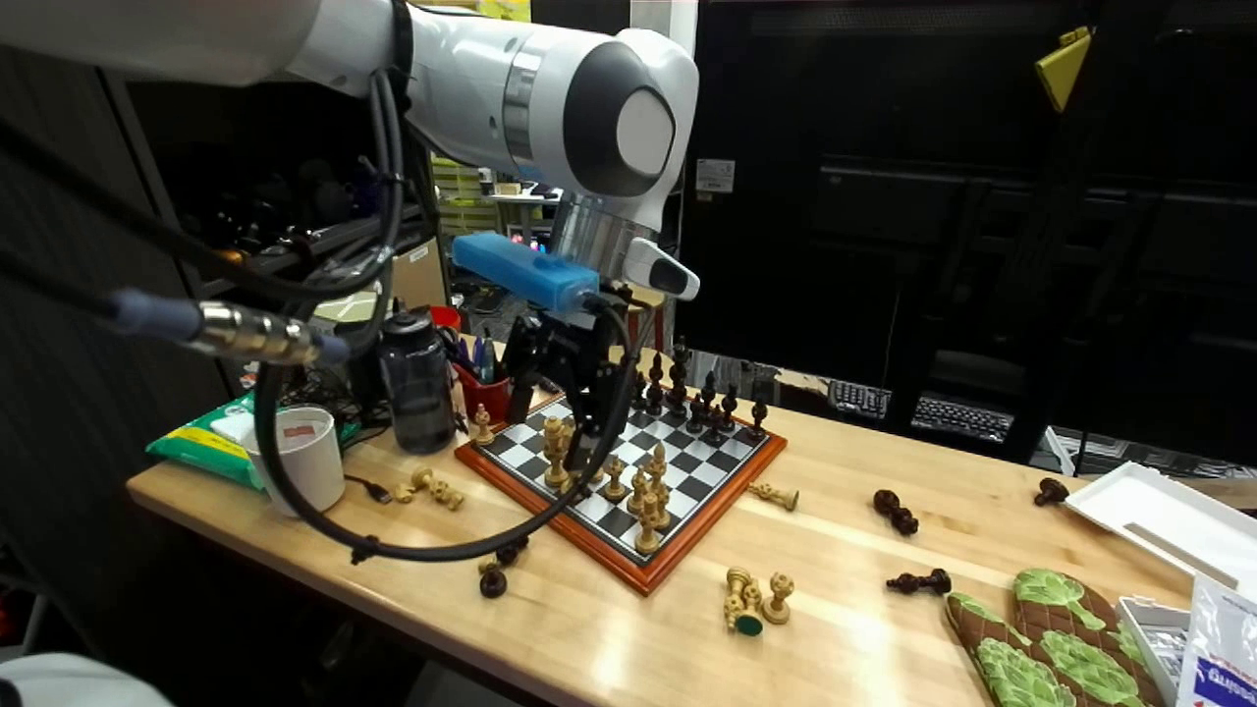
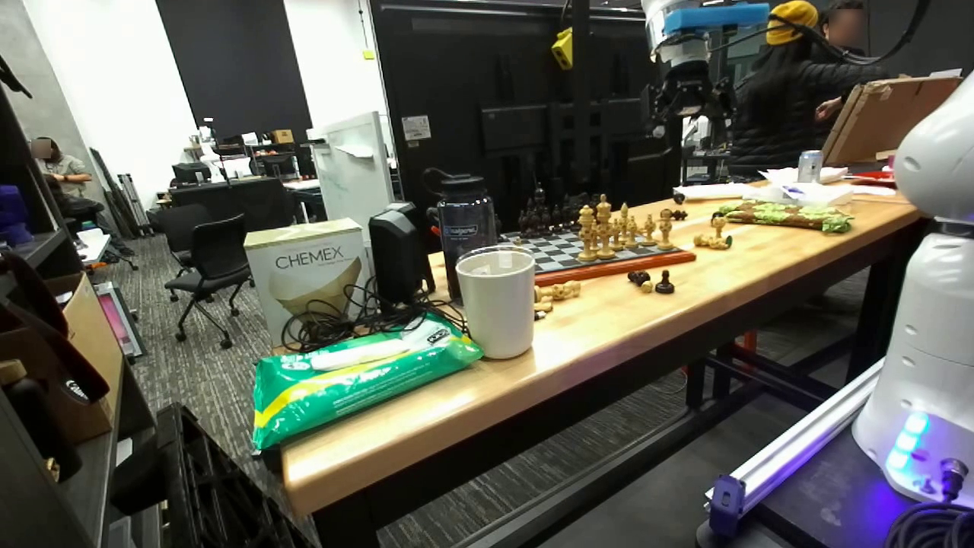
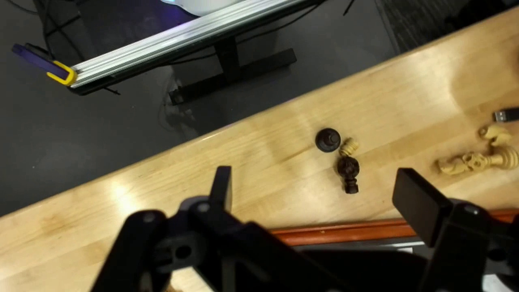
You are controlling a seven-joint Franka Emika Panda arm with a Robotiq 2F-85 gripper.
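Note:
My gripper (image 1: 558,398) is open and holds nothing. It hangs above the chessboard (image 1: 717,503), which has a red-brown rim and shows in both exterior views (image 2: 624,268). In the wrist view the two fingers (image 3: 314,182) stand wide apart, with the board's rim (image 3: 344,234) and the wooden table below. Several light pieces, one tall (image 1: 555,452), stand on the near part of the board. Dark pieces (image 1: 678,378) stand along its far side. Off the board, a dark piece (image 3: 328,140) stands upright beside a lying dark piece (image 3: 348,168) and a light one (image 3: 348,147).
A white mug (image 1: 295,462), a dark bottle (image 1: 417,388), a red pen cup (image 1: 486,395) and a green packet (image 2: 365,380) stand at one end. More fallen pieces (image 1: 918,582), a leaf-patterned mitt (image 1: 1090,663) and a white tray (image 1: 1169,520) lie toward the other end. Cables loop around the arm.

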